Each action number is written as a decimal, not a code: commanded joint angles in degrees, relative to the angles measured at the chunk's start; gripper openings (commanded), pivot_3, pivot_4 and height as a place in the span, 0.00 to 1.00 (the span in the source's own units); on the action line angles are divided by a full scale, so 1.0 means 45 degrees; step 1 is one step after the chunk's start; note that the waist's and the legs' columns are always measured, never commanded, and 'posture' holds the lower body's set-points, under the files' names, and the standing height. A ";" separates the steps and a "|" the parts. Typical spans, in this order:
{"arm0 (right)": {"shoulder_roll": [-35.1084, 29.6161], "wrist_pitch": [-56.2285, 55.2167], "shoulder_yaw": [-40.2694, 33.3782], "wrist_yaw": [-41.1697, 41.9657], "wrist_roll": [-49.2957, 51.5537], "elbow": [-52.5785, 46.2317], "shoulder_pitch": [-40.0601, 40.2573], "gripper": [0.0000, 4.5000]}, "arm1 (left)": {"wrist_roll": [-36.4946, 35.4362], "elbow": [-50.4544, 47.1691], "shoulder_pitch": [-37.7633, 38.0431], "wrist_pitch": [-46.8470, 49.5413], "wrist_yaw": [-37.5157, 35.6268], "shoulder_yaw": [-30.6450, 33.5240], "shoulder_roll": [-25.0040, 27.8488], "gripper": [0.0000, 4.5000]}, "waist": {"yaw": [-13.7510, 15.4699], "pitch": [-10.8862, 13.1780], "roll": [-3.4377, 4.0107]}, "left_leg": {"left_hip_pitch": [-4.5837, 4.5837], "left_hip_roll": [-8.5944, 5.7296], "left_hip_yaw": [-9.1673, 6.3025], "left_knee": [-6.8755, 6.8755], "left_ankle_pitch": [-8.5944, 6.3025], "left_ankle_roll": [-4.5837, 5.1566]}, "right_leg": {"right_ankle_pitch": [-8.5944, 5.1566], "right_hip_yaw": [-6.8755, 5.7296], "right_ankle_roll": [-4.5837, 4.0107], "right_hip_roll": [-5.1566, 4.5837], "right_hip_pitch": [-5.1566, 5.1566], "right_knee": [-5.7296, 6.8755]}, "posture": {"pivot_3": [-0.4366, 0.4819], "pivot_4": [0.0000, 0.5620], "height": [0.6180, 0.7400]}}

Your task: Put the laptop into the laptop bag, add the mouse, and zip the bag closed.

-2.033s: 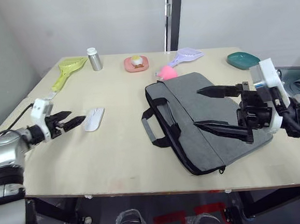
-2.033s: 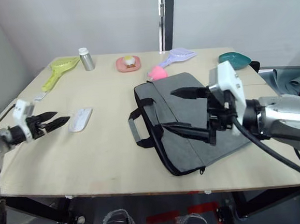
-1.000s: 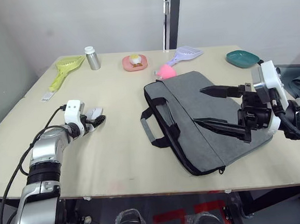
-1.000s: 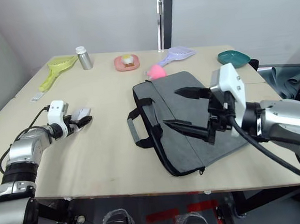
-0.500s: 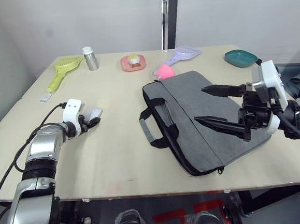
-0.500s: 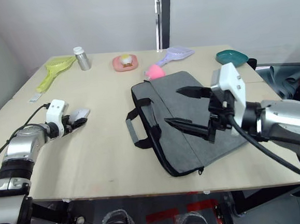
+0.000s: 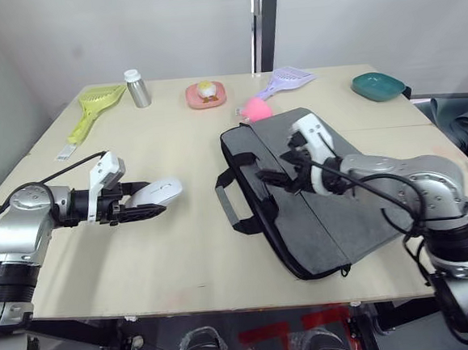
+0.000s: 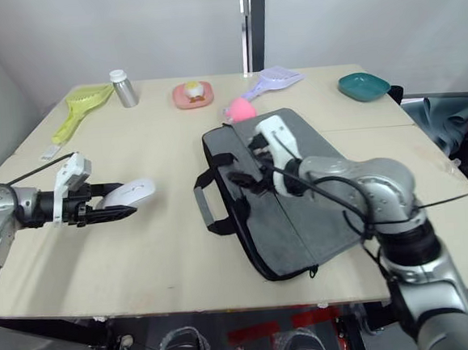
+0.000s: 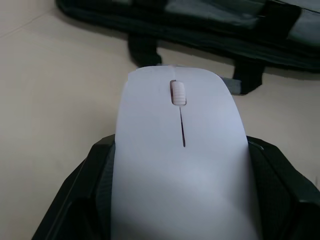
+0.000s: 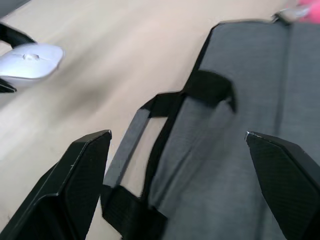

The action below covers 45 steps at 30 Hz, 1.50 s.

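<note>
pale wooden table under a plain grey wall, dark door frame behind.

on the left, left gripper clenched on the mouse, black fingers pressed along both flanks of the white shell, scroll wheel facing up in the left wrist view; mouse lifted just off the table, nose aimed at the laptop bag. beyond that gripper, toward the far edge: a yellow-green scoop and a small metal bottle with a white cap.

further right, a pink plate with a small yellow-white item on it, contents too small to name. fluffy pink object touching the bag's far corner, a lilac scoop just behind it.

laptop bag flat on the table between the two grippers, grey panel up, one black-and-grey strap handle splayed toward the left gripper, the other lying on the panel; hard to tell whether the zipper is open, nothing visible of what lies inside.

right gripper released, black fingers spread wide, poised over the handle edge of the bag; contact with the fabric not clear. in the right wrist view, handles and grey panel between the spread fingers, mouse off past one fingertip.

far right, well beyond the right gripper, a teal dish near the table's far corner, apparently bare inside.
</note>
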 commanded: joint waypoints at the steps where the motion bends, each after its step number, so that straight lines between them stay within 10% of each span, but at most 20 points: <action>1: 0.0699 0.0236 0.0108 -0.0332 -0.0966 0.0664 -0.0033 1.00 | -0.0435 -0.1274 0.0111 -0.0114 -0.0107 -0.0016 -0.0117 0.64 | -0.0006 0.0002 0.0003 | 0.0000 0.0000 -0.0001 0.0001 0.0000 -0.0001 | 0.0004 -0.0003 0.0007 -0.0001 0.0000 0.0000 | 0.48 0.27 1.00; 17: 0.0649 -0.0120 0.4361 0.1624 -0.6520 0.0989 -0.0227 1.00 | -0.0638 -0.1724 -0.0643 0.0508 0.0465 -0.0401 -0.0491 0.64 | -0.0115 -0.0001 0.0000 | 0.0058 0.0001 0.0012 0.0016 0.0016 -0.0028 | 0.0010 0.0023 0.0017 0.0003 0.0016 0.0048 | 0.48 0.27 1.00; 27: -0.0208 -0.0546 0.5861 0.3091 -0.8861 0.0439 0.0128 0.22 | -0.0625 -0.1683 -0.0859 0.0613 0.0581 -0.0490 -0.0656 0.64 | -0.0050 -0.0004 -0.0003 | 0.0069 -0.0002 -0.0001 0.0059 0.0017 -0.0029 | -0.0005 0.0033 -0.0012 -0.0001 0.0048 0.0064 | 0.48 0.27 1.00; 30: 0.0126 -0.0350 0.5501 0.3361 -0.8961 0.0324 0.0155 0.00 | -0.0609 -0.1622 -0.0966 0.0596 0.0621 -0.0545 -0.0767 0.64 | -0.0028 -0.0004 -0.0003 | 0.0070 -0.0002 -0.0007 0.0078 0.0018 -0.0028 | -0.0012 0.0032 -0.0031 -0.0003 0.0059 0.0065 | 0.48 0.27 1.00; 45: 0.3882 0.3149 -0.1222 0.4569 -0.6621 -0.1492 -0.1149 0.00 | -0.0494 -0.1517 -0.0992 0.0370 0.0560 -0.1089 -0.1289 0.64 | -0.0157 0.0002 0.0006 | 0.0044 0.0011 -0.0010 0.0120 0.0019 -0.0028 | -0.0039 0.0036 -0.0083 0.0018 -0.0017 0.0178 | 0.48 0.27 1.00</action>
